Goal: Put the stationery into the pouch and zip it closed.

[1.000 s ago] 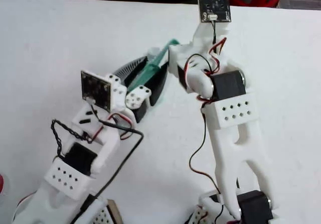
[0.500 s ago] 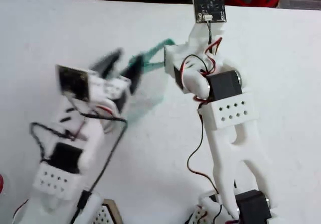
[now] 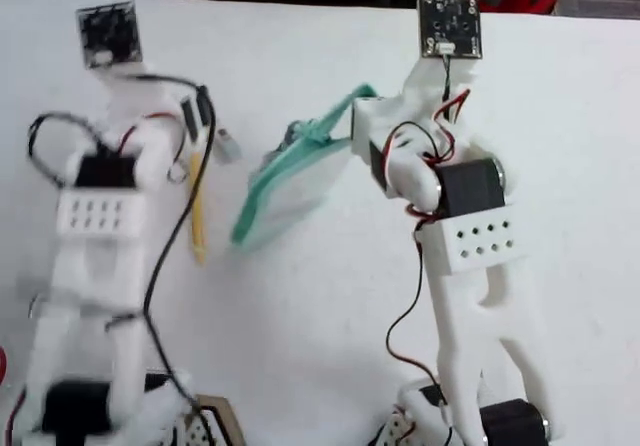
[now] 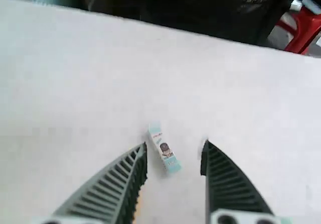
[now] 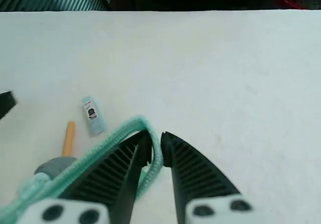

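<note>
Right gripper (image 5: 156,138): you have its jaws pinched narrow on the mint-green rim of the pouch (image 5: 125,128). The fabric runs between the fingers and trails off along the dark finger. In the high view the pouch (image 3: 290,181) hangs from that grip, tilted, with its lower corner down at the table (image 3: 330,306), beside the right arm's wrist. Left gripper (image 4: 174,146): jaws spread wide and holding nothing. It is poised over the eraser (image 4: 164,155), which lies flat on the table between the two fingertips; whether either tip touches it, you cannot tell. The eraser wears a pale printed sleeve with a small dark figure on it, the lettering too small to read. The yellow pencil (image 3: 197,216) lies loose on the table just beside the left arm, between that arm and the pouch, and the arm's black cable crosses over it. From the right wrist view the eraser and pencil sit side by side, near the pouch rim but apart from it. Both arms stretch from the near edge toward the far edge, roughly parallel and well apart.
</note>
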### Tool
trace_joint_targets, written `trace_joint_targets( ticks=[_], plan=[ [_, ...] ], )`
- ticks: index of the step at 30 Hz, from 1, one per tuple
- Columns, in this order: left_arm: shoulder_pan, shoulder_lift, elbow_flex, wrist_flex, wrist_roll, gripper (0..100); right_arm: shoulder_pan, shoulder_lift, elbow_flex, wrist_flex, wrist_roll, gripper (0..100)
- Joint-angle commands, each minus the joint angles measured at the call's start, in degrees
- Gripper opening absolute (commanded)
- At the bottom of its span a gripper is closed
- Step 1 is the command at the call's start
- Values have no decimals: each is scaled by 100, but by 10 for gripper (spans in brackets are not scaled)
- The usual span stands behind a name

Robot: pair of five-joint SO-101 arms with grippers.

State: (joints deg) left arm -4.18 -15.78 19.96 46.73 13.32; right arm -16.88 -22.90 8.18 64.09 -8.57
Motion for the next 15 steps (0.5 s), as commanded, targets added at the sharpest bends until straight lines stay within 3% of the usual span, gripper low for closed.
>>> trace_joint_targets(
  ticks=[1,8,11,15],
  plan=[
    [-75,1991,-1459,132,571,181,-224,31,299,-251,70,18],
    [-66,4400,-3868,1389,1829,181,-321,13,440,-391,70,18],
    [-22,5095,-4703,1881,1925,181,-330,4,440,-391,70,18],
    [31,5912,-5486,1952,1925,172,-330,-13,440,-391,70,18]
  ],
)
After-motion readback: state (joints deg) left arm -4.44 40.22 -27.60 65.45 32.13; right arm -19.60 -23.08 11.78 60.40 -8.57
